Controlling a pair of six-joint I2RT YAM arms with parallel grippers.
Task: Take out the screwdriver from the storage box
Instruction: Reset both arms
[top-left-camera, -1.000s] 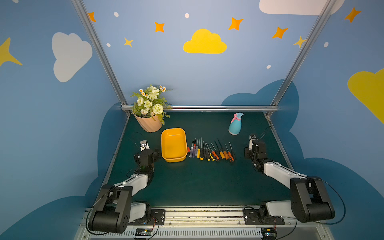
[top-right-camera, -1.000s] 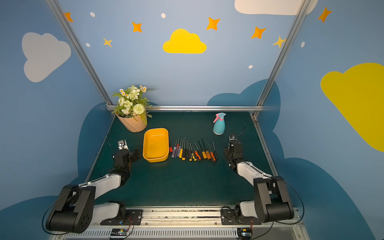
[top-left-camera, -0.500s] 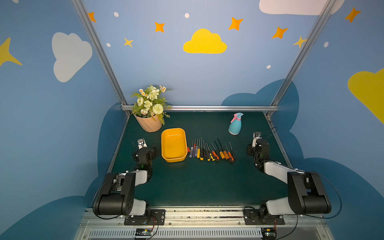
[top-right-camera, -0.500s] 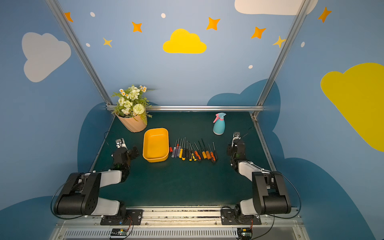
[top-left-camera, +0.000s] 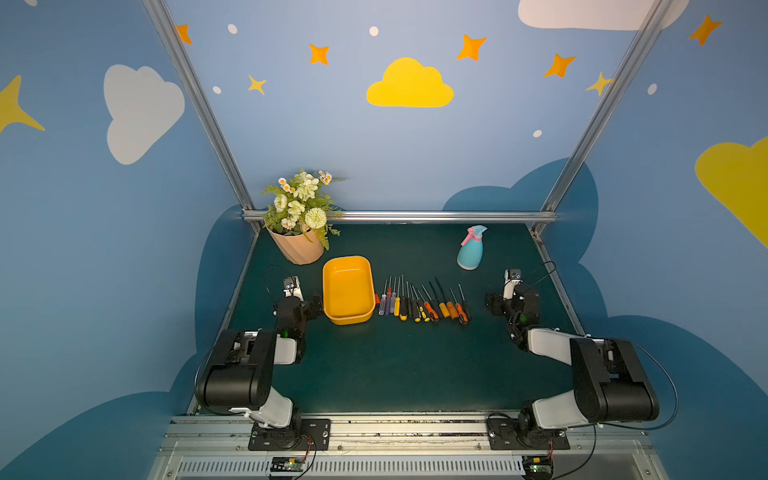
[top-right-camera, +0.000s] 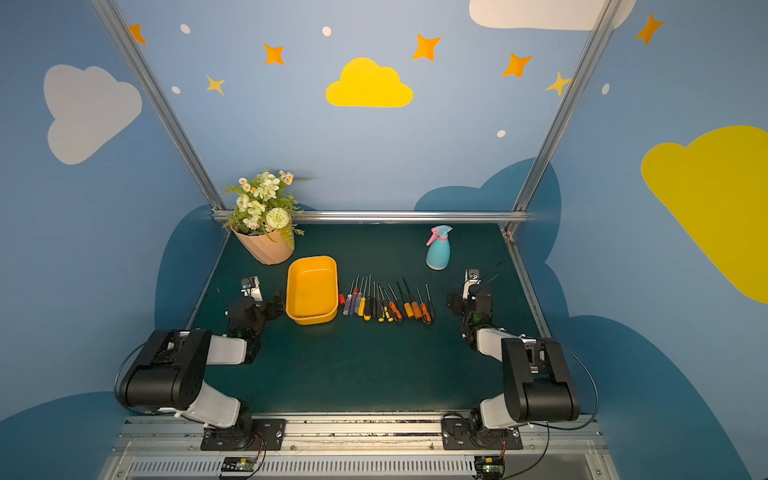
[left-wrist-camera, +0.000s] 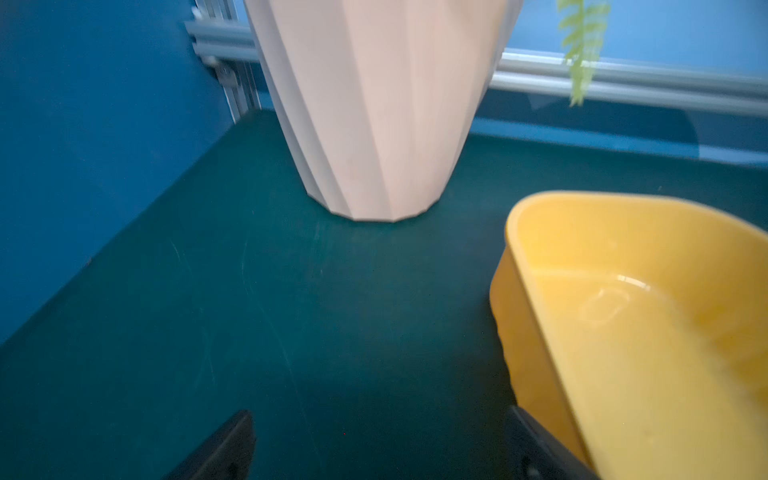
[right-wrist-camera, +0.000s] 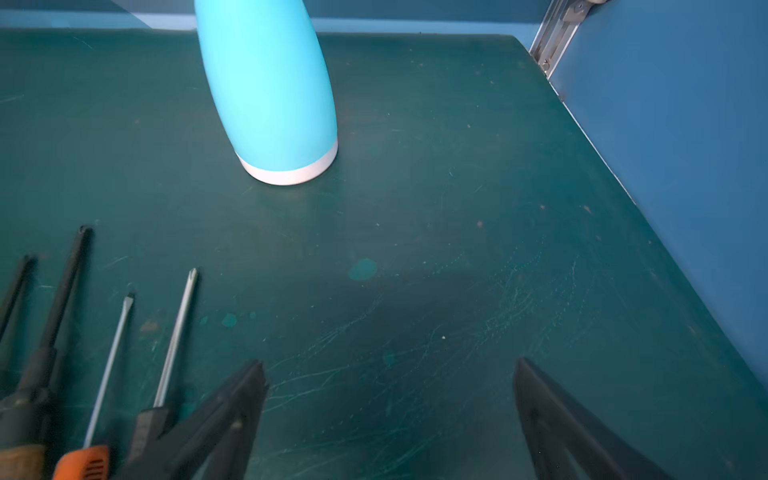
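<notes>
Pulled back now, left jaws stand apart just beside the storage box (top-left-camera: 349, 319), right jaws apart beside the screwdrivers (top-left-camera: 446, 309).

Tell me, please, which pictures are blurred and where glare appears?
Left wrist view: the yellow plastic rectangular tub is smeared along its near wall, with a white glare streak on its inner floor; the peach ribbed flowerpot looks soft. Right wrist view: sharper, but the screwdrivers at lower left and the gripper jaws blur. Both top views: sharp.
</notes>
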